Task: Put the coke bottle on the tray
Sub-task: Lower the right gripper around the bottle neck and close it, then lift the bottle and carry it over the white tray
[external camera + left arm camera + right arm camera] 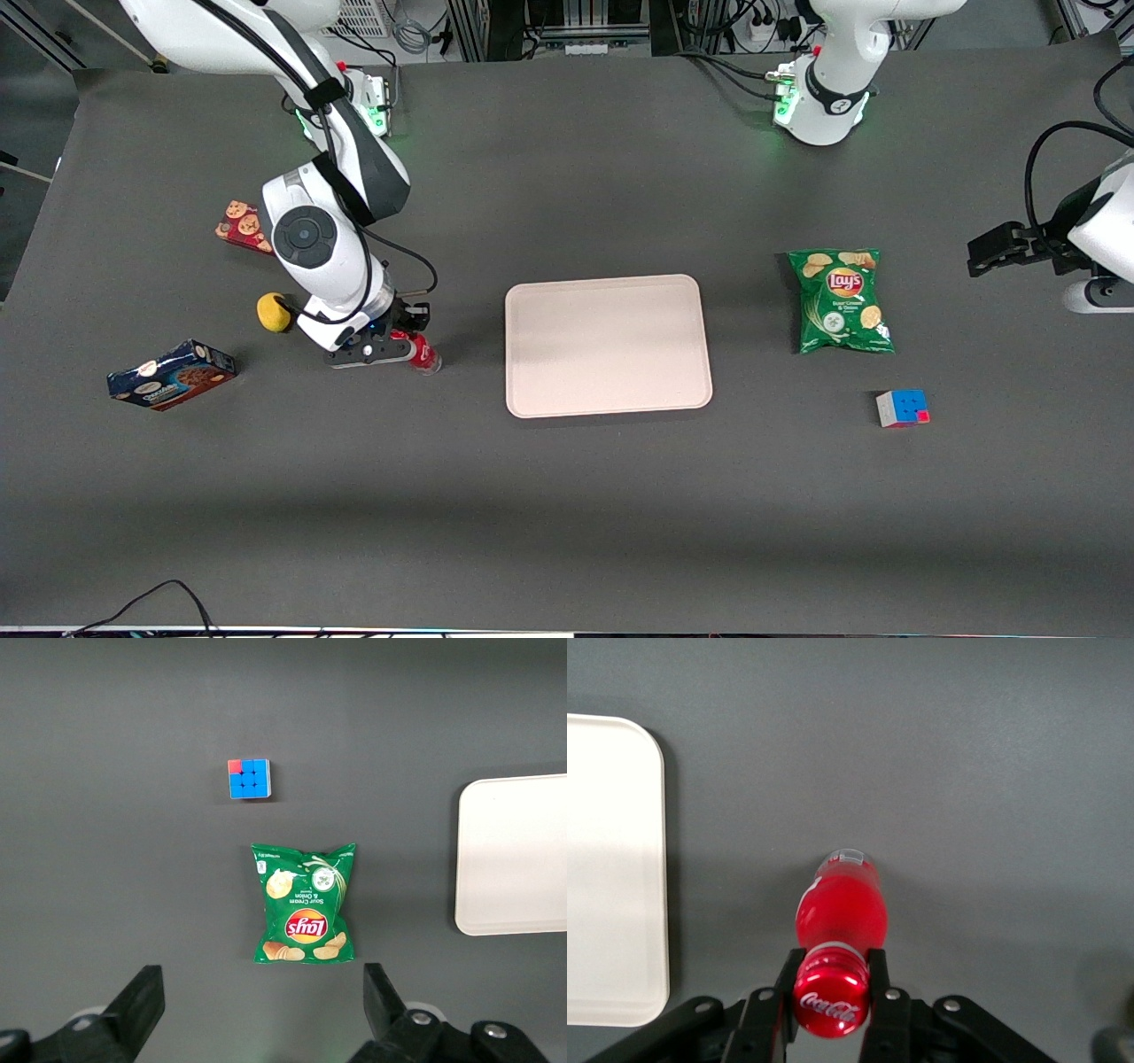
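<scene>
Now the tool (830, 992) grips the coke bottle (840, 912) beside the tray (608, 344), yellow ball (273, 312) nearby

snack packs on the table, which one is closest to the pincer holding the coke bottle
The red cookie box, just past the arm from the pincer gripping the coke bottle. The blue box lies farther off; the green chips bag is past the tray.

The coke bottle (840, 908) looks like glossy plastic, shiny red cap, clear see-through base. The gripper (833, 979) pinches its neck just beside the tray (608, 346), fingers (878, 970) matt black. Tray's smooth and matt, pale plastic-looking. Bench (567, 496) is dull dark grey, cloth-like. Chips bag (840, 301) is shiny crinkly foil.
</scene>
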You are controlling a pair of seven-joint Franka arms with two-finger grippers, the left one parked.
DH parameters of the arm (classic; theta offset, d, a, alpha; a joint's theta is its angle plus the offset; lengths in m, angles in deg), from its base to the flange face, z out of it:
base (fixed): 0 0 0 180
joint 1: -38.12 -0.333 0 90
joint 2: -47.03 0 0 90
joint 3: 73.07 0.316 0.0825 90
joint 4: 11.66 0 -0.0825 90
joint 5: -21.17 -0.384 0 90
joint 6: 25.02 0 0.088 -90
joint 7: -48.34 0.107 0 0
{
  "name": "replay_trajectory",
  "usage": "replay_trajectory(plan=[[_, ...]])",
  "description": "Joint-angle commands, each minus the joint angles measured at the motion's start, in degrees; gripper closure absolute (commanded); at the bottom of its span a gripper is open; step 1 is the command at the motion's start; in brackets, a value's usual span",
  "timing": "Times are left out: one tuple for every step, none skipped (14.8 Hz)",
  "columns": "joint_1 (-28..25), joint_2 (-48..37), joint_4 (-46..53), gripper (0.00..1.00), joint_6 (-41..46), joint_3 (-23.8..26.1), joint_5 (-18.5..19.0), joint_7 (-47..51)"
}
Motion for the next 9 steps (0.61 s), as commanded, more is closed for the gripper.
replay_trajectory(plan=[[0.3, -3.3, -0.8, 1.00, -0.4, 0.3, 1.3, 1.2], [0.4, -4.7, -0.2, 1.00, 0.6, 0.2, 1.3, 1.2], [0.4, -5.7, 1.3, 1.00, 3.5, 0.2, 1.2, 1.2], [0.4, -6.6, 3.6, 1.00, 7.9, 0.2, 1.0, 1.1], [0.3, -7.3, 6.4, 1.00, 12.6, 0.2, 0.5, 1.0], [0.1, -7.8, 9.6, 1.00, 17.5, 0.8, 0.5, 1.1], [0.1, -7.9, 12.7, 1.00, 21.7, 1.8, 0.3, 1.4], [0.1, -7.9, 16.4, 1.00, 25.9, 3.0, -0.1, 1.8], [-0.1, -7.7, 20.3, 1.00, 29.5, 4.0, -0.7, 1.9]])
